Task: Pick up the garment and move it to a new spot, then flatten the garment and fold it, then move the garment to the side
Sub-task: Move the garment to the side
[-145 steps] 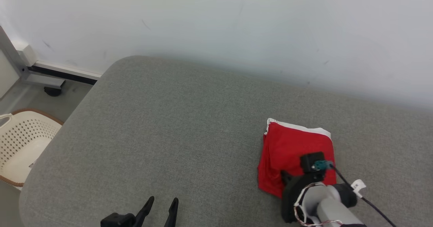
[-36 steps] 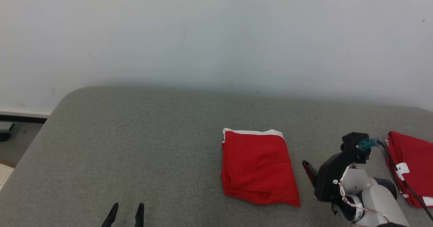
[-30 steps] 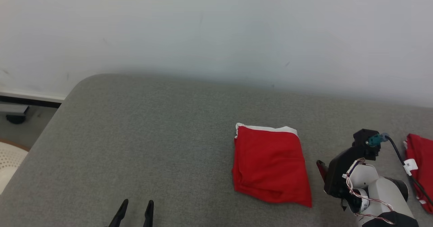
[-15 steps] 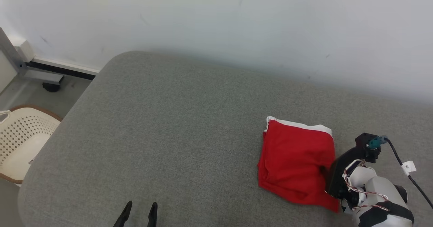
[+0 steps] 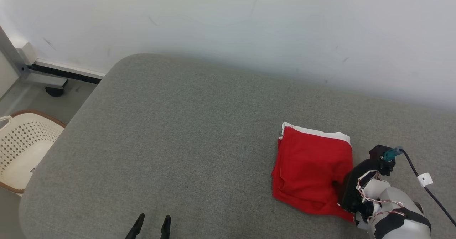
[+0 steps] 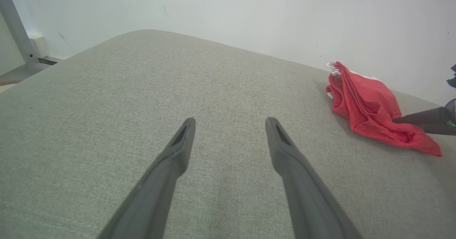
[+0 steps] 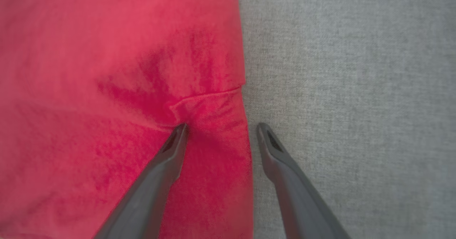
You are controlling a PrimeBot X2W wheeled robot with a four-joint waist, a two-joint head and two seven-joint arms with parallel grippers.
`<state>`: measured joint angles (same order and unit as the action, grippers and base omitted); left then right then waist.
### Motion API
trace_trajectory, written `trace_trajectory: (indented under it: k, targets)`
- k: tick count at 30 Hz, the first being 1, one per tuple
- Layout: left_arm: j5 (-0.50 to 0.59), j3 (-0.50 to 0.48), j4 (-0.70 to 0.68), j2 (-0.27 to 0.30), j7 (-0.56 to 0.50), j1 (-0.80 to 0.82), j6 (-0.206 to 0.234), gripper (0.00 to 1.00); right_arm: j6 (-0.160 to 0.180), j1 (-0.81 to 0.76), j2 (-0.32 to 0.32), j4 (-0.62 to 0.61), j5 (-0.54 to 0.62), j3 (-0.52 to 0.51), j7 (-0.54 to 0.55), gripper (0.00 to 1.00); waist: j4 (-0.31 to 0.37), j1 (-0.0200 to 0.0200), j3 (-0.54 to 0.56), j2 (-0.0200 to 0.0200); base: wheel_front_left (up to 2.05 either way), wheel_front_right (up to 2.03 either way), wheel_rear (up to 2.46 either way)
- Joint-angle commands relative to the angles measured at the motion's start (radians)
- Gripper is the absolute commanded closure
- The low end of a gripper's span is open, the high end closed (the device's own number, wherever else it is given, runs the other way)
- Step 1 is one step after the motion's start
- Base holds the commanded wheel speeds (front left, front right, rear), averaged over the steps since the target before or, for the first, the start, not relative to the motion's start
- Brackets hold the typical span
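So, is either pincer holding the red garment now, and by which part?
Nothing is held. The open right pincer straddles the edge of the garment; the open left pincer hovers over the cushion.

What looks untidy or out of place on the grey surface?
Only the folded red garment: its near edge is uneven, one corner trails out in a point near the open right gripper, and a small crease puckers there.
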<state>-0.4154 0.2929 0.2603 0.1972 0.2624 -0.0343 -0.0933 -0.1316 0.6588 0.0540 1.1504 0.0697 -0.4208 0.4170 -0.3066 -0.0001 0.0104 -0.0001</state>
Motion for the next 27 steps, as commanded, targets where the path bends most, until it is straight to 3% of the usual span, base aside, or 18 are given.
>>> trace_trajectory:
  k: [1, 2, 4, 7, 17, 21, 27]
  targets:
    - [-0.004, 0.005, 0.002, 0.003, 0.001, 0.02, -0.002, 0.0, 0.002, 0.001, -0.006, 0.034, 0.007, -0.01, -0.005, 0.07, -0.001, 0.0001, -0.006, 0.0001, 0.0, 0.0, 0.0]
    - [-0.005, 0.006, 0.002, 0.004, 0.001, 0.022, -0.002, 0.0, 0.002, 0.006, -0.007, 0.043, 0.013, -0.013, -0.012, 0.13, -0.002, 0.0001, -0.009, 0.0001, 0.0, 0.0, 0.0]
    - [-0.006, 0.007, 0.003, 0.005, -0.001, 0.024, -0.002, 0.0, 0.002, 0.023, -0.008, 0.067, 0.022, -0.016, -0.023, 0.55, -0.003, 0.0001, -0.016, 0.0001, 0.0, 0.0, 0.0]
    - [-0.008, 0.01, 0.006, 0.004, -0.002, 0.034, -0.002, 0.0, 0.002, 0.047, -0.008, 0.09, 0.034, -0.006, -0.052, 1.0, -0.004, 0.0001, -0.02, 0.0001, 0.0, 0.0, 0.0]
    - [-0.027, -0.007, -0.002, 0.008, 0.001, 0.005, 0.013, 0.0, 0.002, 0.087, -0.002, 0.068, 0.093, 0.033, -0.151, 1.0, 0.063, 0.0001, 0.03, 0.0001, 0.0, 0.0, 0.0]
    - [-0.033, -0.021, -0.02, 0.01, 0.002, -0.008, 0.02, 0.0, 0.002, 0.092, 0.006, 0.038, 0.108, 0.091, -0.166, 1.0, 0.13, 0.0001, 0.05, 0.0001, 0.0, 0.0, 0.0]
    - [-0.04, -0.026, -0.048, 0.002, 0.002, -0.003, 0.019, 0.0, 0.002, 0.083, 0.088, -0.02, 0.135, 0.234, -0.172, 1.0, 0.246, 0.0001, 0.052, 0.0001, 0.0, 0.0, 0.0]
